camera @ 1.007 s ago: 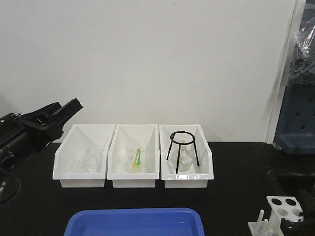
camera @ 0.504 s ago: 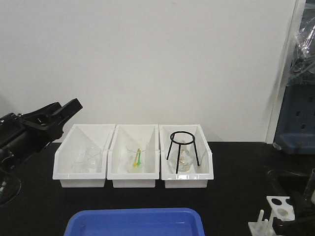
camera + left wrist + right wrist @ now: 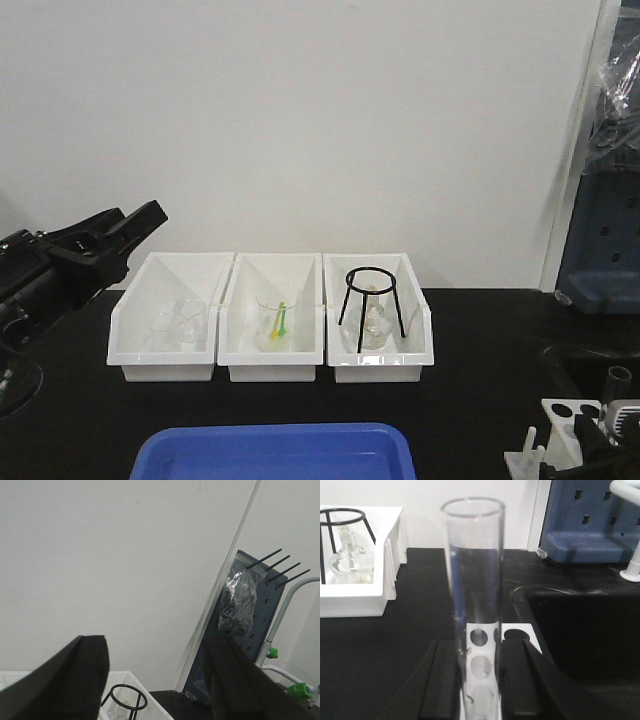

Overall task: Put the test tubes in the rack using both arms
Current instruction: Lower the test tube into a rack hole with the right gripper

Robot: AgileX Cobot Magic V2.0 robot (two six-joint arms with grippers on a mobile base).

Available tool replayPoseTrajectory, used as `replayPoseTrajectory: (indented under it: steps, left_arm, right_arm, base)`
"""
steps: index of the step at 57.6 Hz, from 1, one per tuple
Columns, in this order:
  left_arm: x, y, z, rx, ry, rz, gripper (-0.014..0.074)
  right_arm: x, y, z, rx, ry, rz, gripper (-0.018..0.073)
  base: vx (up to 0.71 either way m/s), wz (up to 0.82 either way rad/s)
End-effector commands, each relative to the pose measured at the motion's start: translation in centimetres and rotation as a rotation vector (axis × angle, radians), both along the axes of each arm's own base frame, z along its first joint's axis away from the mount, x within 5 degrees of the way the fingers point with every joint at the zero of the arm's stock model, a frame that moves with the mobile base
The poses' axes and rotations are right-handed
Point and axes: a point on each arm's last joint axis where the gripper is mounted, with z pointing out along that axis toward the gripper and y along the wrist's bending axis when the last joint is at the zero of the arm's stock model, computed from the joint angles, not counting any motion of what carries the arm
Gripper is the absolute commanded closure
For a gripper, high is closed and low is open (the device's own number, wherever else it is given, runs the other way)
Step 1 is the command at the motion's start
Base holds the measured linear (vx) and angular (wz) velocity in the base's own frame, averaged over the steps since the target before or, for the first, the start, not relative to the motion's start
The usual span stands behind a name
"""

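Observation:
In the right wrist view my right gripper [image 3: 479, 680] is shut on a clear glass test tube [image 3: 474, 580], held upright between both fingers [image 3: 440, 680]. The white rack [image 3: 516, 631] with round holes lies directly below and behind the tube. In the front view the rack [image 3: 562, 422] stands at the bottom right, and the tube [image 3: 618, 384] and right gripper [image 3: 622, 440] cover its right part. Whether the tube's bottom is inside a hole is hidden. My left gripper [image 3: 130, 225] hangs high at the far left, open and empty; its jaws [image 3: 160, 680] stand wide apart.
Three white bins [image 3: 128, 330] stand in a row at the back, holding beakers and a black tripod ring stand [image 3: 372, 300]. A blue tray [image 3: 275, 448] lies at the front. A black sink [image 3: 585, 630] is right of the rack. A blue pegboard [image 3: 608, 240] stands far right.
My right gripper has brought the test tube in from the right edge, moving left and down over the rack. The left arm has not moved.

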Motion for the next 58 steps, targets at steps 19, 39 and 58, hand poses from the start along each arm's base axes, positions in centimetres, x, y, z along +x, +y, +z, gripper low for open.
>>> replayPoseTrajectory:
  steps: [19,39,58]
  left_arm:
    - [-0.9,0.1,2.9,-0.068,-0.119,-0.019,0.0061]
    - [-0.9,0.1,2.9,-0.068,-0.119,-0.019,0.0061]
    - [-0.9,0.1,2.9,-0.068,-0.119,-0.019,0.0061]
  right_arm:
    - [1.2,-0.4,0.3,0.041,-0.106,-0.059,0.0568]
    - [1.9,-0.5,-1.7,0.03,-0.075,-0.081,0.0555]
    - [2.0,-0.5,-1.7,0.081,-0.103,-0.089,0.0281]
  base:
    - [0.0,0.0]
    - [0.0,0.0]
    - [0.0,0.0]
